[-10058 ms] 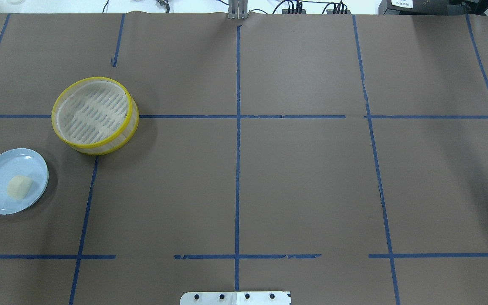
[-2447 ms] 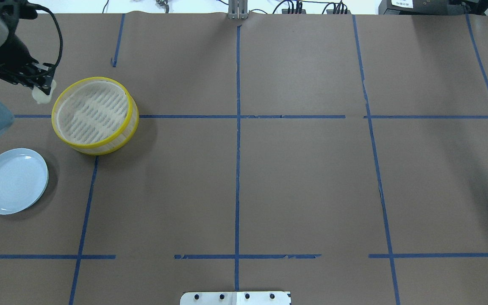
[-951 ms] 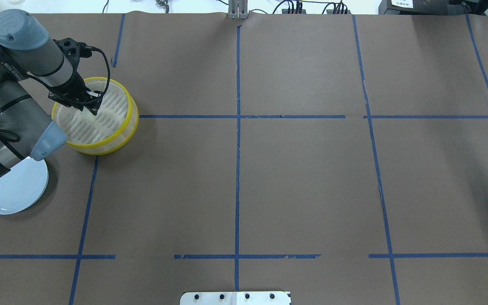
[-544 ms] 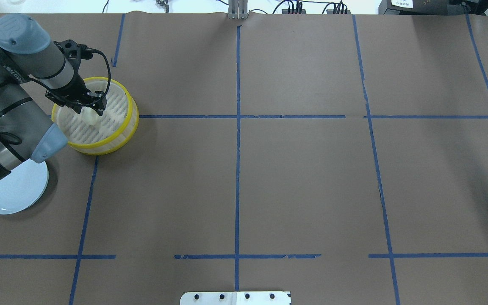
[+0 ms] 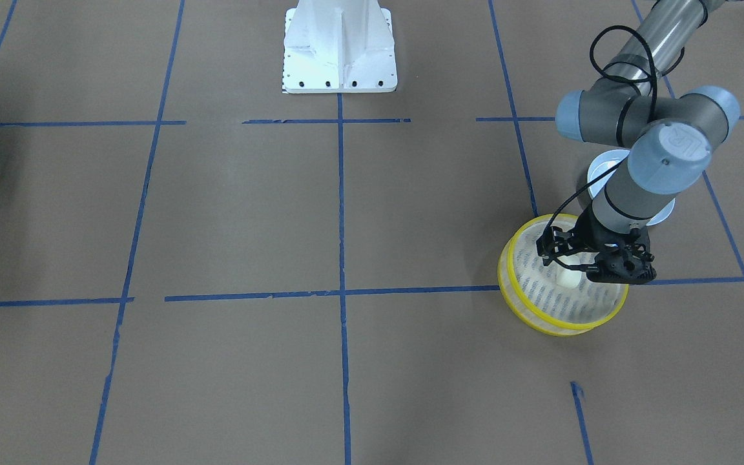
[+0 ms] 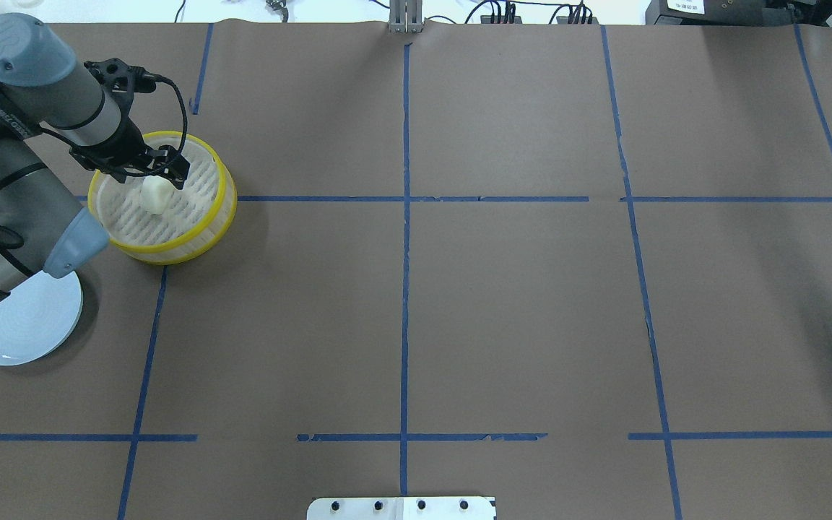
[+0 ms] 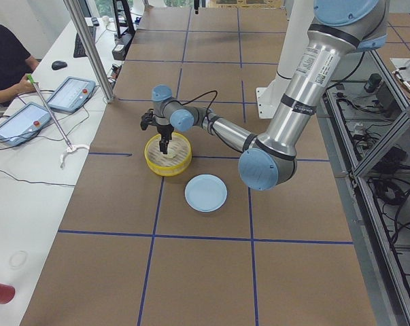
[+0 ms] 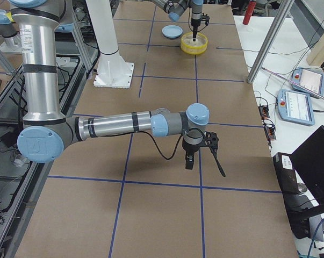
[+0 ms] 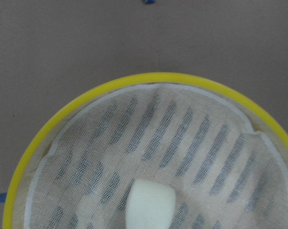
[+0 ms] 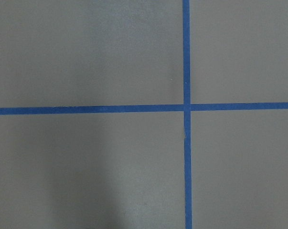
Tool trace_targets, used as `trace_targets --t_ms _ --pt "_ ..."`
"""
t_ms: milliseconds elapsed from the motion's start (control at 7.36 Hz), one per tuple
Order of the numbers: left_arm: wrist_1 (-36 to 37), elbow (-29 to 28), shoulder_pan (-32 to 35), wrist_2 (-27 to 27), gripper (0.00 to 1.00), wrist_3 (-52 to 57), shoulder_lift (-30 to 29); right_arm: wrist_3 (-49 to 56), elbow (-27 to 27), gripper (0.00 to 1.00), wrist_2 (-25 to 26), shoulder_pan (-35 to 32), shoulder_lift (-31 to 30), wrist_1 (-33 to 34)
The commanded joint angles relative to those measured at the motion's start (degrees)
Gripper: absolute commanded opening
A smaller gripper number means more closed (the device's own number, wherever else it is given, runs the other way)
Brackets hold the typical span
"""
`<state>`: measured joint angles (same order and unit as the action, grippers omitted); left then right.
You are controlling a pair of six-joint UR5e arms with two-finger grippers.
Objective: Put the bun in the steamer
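The cream-white bun [image 6: 154,195] lies loose on the slotted base of the yellow-rimmed steamer [image 6: 224,204], near its middle. It also shows in the left wrist view [image 9: 150,205] and the front view [image 5: 568,278]. My left gripper [image 6: 147,175] hangs just above the bun, open and apart from it; it also shows in the front view [image 5: 590,266]. No fingers show in the left wrist view. My right gripper [image 8: 189,161] shows in the right side view and at the top edge of the left side view, low over bare table far from the steamer [image 8: 194,51]; I cannot tell its state.
An empty pale blue plate [image 6: 19,328] sits near the steamer, partly under my left arm's elbow; it also shows in the front view [image 5: 598,171]. The robot's white base [image 5: 340,45] stands at the table's near edge. Blue tape lines cross the brown table.
My left gripper has opened and risen a little. The bun has left its fingers and now lies on the steamer's base.
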<state>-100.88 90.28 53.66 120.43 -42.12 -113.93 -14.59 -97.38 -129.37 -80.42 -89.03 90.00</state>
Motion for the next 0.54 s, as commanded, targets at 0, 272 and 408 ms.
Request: trace_targets --t_ms 0,272,408 --pt "1.1 10.7 2.8 0.4 1.0 0.2 4.0 0.0 0.0 1.0 0.0 0.0 0.0 0.0" --pt "1.1 18.9 8.1 0.6 1.0 0.5 10.9 0.0 0.0 1.0 0.0 0.0 0.0 0.0" --pt "1.2 19.9 15.0 1.3 1.0 7.6 14.1 0.0 0.0 1.0 0.0 0.0 0.0 0.0"
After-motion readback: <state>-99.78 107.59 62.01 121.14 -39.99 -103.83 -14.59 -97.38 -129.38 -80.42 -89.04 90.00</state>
